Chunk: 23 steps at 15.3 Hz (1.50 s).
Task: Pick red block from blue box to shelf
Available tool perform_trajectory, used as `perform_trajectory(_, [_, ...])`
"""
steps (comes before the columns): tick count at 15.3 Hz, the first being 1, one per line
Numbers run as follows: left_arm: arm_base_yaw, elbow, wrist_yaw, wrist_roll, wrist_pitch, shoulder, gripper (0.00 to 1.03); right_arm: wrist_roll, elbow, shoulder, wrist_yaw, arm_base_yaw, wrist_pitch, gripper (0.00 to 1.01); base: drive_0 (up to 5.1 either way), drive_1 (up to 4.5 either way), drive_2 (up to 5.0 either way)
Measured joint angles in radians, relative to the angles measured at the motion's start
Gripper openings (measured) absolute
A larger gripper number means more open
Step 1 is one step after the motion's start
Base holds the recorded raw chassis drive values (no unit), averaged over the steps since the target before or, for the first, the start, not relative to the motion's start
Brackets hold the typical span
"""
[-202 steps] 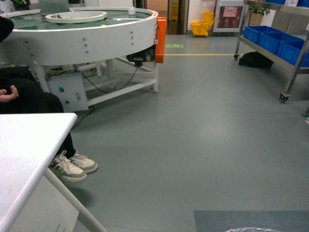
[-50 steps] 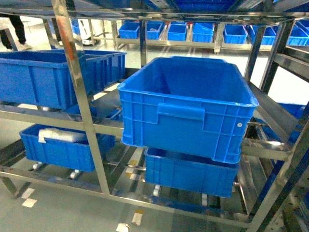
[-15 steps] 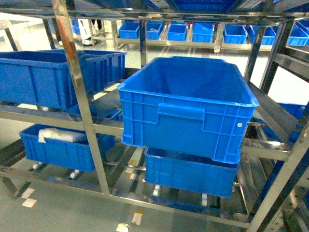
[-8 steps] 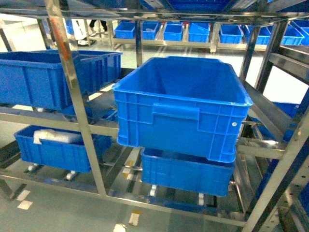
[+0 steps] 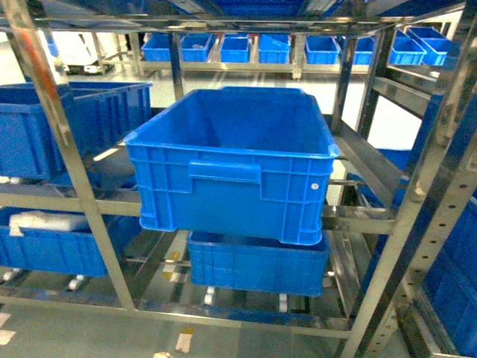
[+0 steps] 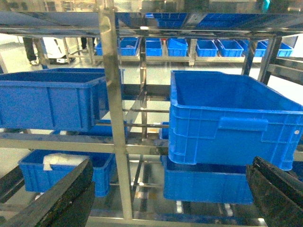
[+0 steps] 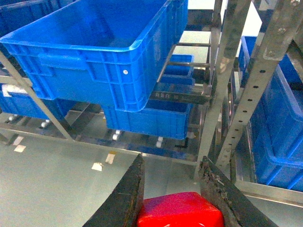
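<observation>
The red block (image 7: 180, 210) sits between the two dark fingers of my right gripper (image 7: 172, 160), which is shut on it; it shows only at the bottom of the right wrist view. The block hangs over the grey floor in front of the steel shelf (image 7: 227, 80). My left gripper (image 6: 173, 161) is open with its fingers wide apart and nothing between them, facing the shelf (image 6: 116, 118). In the head view the shelf (image 5: 74, 190) fills the frame and neither gripper appears. Blue boxes are in view.
A large bright blue ribbed crate (image 5: 231, 171) stands on the middle tier, with a smaller crate (image 5: 257, 261) on the tier below. More crates (image 5: 45, 134) sit to the left and on the racks behind. An angled upright (image 5: 417, 201) stands at the right.
The head view has shifted: the big crate and the shelf uprights now sit further left in the frame, and the right upright looms larger.
</observation>
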<state>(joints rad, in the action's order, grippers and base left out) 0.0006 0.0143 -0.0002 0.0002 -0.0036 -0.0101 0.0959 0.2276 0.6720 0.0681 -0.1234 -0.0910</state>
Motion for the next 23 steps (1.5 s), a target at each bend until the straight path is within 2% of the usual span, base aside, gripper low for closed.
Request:
perform_trajectory(2, [-0.002, 0.0, 0.0, 0.0, 0.001, 0.0, 0.98, 0.0, 0.0, 0.0, -0.002, 0.001, 0.0, 0.28, 0.0, 0.0, 0.0])
perform_trajectory(11, [-0.002, 0.0, 0.0, 0.0, 0.0, 0.0, 0.98, 0.0, 0.0, 0.0, -0.001, 0.0, 0.001, 0.28, 0.0, 4.24, -4.2])
perform_trajectory(14, [-0.002, 0.0, 0.0, 0.0, 0.001, 0.0, 0.98, 0.0, 0.0, 0.0, -0.001, 0.0, -0.005, 0.28, 0.0, 0.0, 0.0])
perform_trajectory(23, [-0.001, 0.0, 0.0, 0.0, 0.0, 0.0, 0.98, 0.0, 0.0, 0.0, -0.003, 0.0, 0.0, 0.28, -4.7, 3.68, 1.2])
